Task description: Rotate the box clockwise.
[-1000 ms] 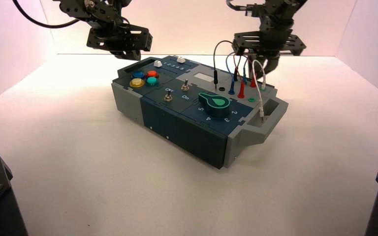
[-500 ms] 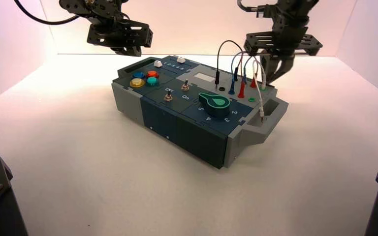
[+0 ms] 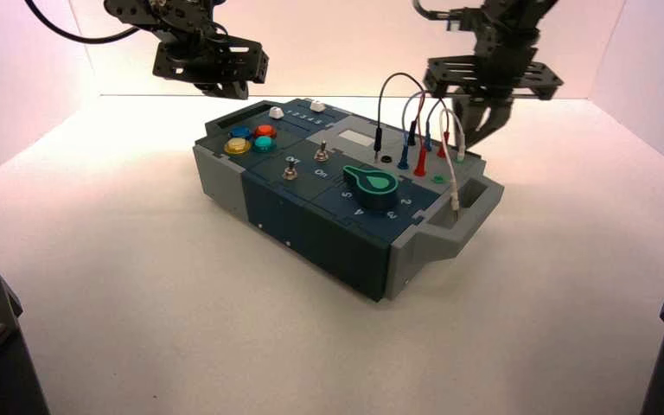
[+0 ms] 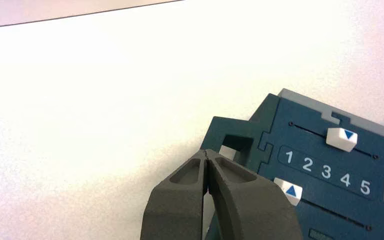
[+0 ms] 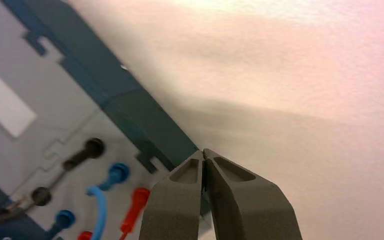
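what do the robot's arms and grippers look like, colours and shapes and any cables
Both arms are black, built from perforated metal brackets with visible screws. The left gripper hangs under a boxy black wrist block, and a black cable loops from the arm above it. The right gripper sits below a wide flat black bracket, with a cable at the top of that arm. Up close, the fingers are dark grey, smooth and tapered, with shallow recessed panels.

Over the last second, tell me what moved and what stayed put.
The right pincer rose from low behind the wires and drew away toward the robot's right, and now is shut behind the box's far right edge. The box shifted slightly toward the robot's left, with its near corner moving most. The left pincer lifted a little, shut, above the far left handle. Buttons, switches and dial look as they were.
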Action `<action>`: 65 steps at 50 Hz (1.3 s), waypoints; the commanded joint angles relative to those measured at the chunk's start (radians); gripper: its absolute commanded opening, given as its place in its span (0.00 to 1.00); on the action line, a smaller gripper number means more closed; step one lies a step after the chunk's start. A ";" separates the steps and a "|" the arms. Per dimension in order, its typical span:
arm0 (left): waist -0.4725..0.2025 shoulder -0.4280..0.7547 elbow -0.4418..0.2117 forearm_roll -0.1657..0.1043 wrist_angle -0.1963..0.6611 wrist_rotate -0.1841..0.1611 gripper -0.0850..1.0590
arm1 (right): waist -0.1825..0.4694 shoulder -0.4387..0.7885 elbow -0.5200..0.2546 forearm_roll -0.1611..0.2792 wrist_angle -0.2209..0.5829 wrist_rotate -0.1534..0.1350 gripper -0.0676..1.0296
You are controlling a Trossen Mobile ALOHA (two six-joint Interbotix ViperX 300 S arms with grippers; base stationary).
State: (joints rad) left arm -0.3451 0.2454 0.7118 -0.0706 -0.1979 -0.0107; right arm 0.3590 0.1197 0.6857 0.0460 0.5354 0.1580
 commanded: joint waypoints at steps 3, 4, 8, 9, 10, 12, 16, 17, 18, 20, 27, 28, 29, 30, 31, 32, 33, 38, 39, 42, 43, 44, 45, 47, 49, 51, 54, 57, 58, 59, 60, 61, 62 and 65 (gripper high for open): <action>0.008 -0.041 -0.018 0.002 -0.005 0.003 0.05 | 0.066 -0.018 -0.028 0.035 0.011 -0.002 0.04; 0.006 -0.040 -0.018 0.002 -0.005 0.003 0.05 | 0.067 -0.018 -0.029 0.035 0.012 -0.002 0.04; 0.006 -0.041 -0.018 0.002 -0.005 0.003 0.05 | 0.083 -0.017 -0.031 0.049 0.012 -0.002 0.04; 0.006 -0.041 -0.018 0.002 -0.005 0.003 0.05 | 0.083 -0.017 -0.031 0.049 0.012 -0.002 0.04; 0.006 -0.040 -0.018 0.002 -0.005 0.003 0.05 | 0.083 -0.017 -0.031 0.051 0.011 -0.002 0.04; 0.006 -0.038 -0.018 0.003 -0.005 0.003 0.05 | 0.083 -0.017 -0.031 0.058 0.011 -0.002 0.04; 0.006 -0.038 -0.018 0.002 -0.005 0.003 0.05 | 0.087 -0.017 -0.031 0.061 0.011 -0.002 0.04; 0.008 -0.038 -0.018 0.002 -0.005 0.003 0.05 | 0.087 -0.017 -0.031 0.061 0.011 -0.002 0.04; 0.008 -0.038 -0.018 0.002 -0.005 0.005 0.05 | 0.094 -0.017 -0.032 0.061 0.011 -0.002 0.04; 0.008 -0.038 -0.018 0.002 -0.005 0.005 0.05 | 0.097 -0.017 -0.032 0.061 0.011 -0.002 0.04; 0.008 -0.038 -0.018 0.002 -0.005 0.005 0.05 | 0.098 -0.011 -0.032 0.061 0.011 -0.002 0.04; 0.008 -0.040 -0.018 0.002 -0.005 0.005 0.05 | 0.097 -0.009 -0.034 0.060 0.011 -0.002 0.04; 0.008 -0.040 -0.018 0.002 -0.005 0.003 0.05 | 0.097 -0.006 -0.034 0.060 0.008 -0.002 0.04; 0.008 -0.040 -0.018 0.002 -0.005 0.003 0.05 | 0.097 -0.005 -0.034 0.060 0.006 -0.002 0.04; 0.008 -0.040 -0.018 0.003 -0.005 0.005 0.05 | 0.097 -0.003 -0.032 0.060 0.005 -0.002 0.04; 0.008 -0.040 -0.018 0.002 -0.006 0.005 0.05 | 0.098 -0.002 -0.034 0.060 0.003 -0.002 0.04; 0.008 -0.040 -0.018 0.002 -0.006 0.005 0.05 | 0.098 -0.002 -0.034 0.060 0.003 -0.002 0.04; 0.009 -0.037 -0.020 0.002 0.002 0.006 0.05 | 0.097 0.018 -0.037 0.055 -0.002 -0.002 0.04; 0.009 -0.037 -0.021 0.002 0.005 0.006 0.05 | 0.097 0.023 -0.037 0.054 -0.002 -0.002 0.04; 0.009 -0.035 -0.028 0.002 0.031 0.006 0.05 | 0.097 0.029 -0.038 0.052 -0.002 -0.002 0.04; 0.009 -0.034 -0.029 0.002 0.037 0.006 0.05 | 0.097 0.032 -0.038 0.052 -0.002 -0.002 0.04; 0.009 -0.032 -0.034 0.002 0.052 0.006 0.05 | 0.097 0.034 -0.038 0.052 -0.002 -0.002 0.04; 0.009 -0.031 -0.037 0.003 0.066 0.006 0.05 | 0.097 0.035 -0.040 0.051 -0.002 -0.002 0.04; 0.009 -0.031 -0.043 0.002 0.086 0.006 0.05 | 0.097 0.038 -0.040 0.049 -0.002 -0.002 0.04; 0.009 -0.031 -0.048 0.002 0.103 0.006 0.05 | 0.097 0.038 -0.041 0.049 -0.003 -0.002 0.04; 0.009 -0.031 -0.049 0.002 0.107 0.006 0.05 | 0.097 0.040 -0.043 0.048 -0.003 -0.002 0.04; 0.009 -0.034 -0.049 0.002 0.106 0.009 0.05 | 0.097 0.041 -0.044 0.048 -0.003 -0.002 0.04; 0.008 -0.041 -0.049 0.003 0.107 0.017 0.05 | 0.095 0.043 -0.048 0.044 -0.003 -0.002 0.04; 0.006 -0.048 -0.049 0.002 0.107 0.020 0.05 | 0.095 0.041 -0.049 0.043 -0.003 -0.002 0.04; 0.005 -0.054 -0.049 0.002 0.109 0.025 0.05 | 0.095 0.041 -0.051 0.041 -0.003 -0.003 0.04; 0.003 -0.058 -0.051 0.003 0.112 0.029 0.05 | 0.094 0.041 -0.051 0.041 -0.003 -0.002 0.04; 0.003 -0.063 -0.051 0.002 0.114 0.031 0.05 | 0.095 0.043 -0.051 0.041 -0.003 -0.003 0.04; 0.002 -0.069 -0.051 0.002 0.117 0.035 0.05 | 0.094 0.041 -0.051 0.040 -0.003 -0.002 0.04; 0.000 -0.083 -0.052 0.003 0.129 0.043 0.05 | 0.094 0.041 -0.052 0.040 -0.003 -0.002 0.04</action>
State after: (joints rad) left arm -0.3421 0.2270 0.6842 -0.0706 -0.0782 0.0215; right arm 0.4264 0.1687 0.6412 0.0828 0.5292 0.1580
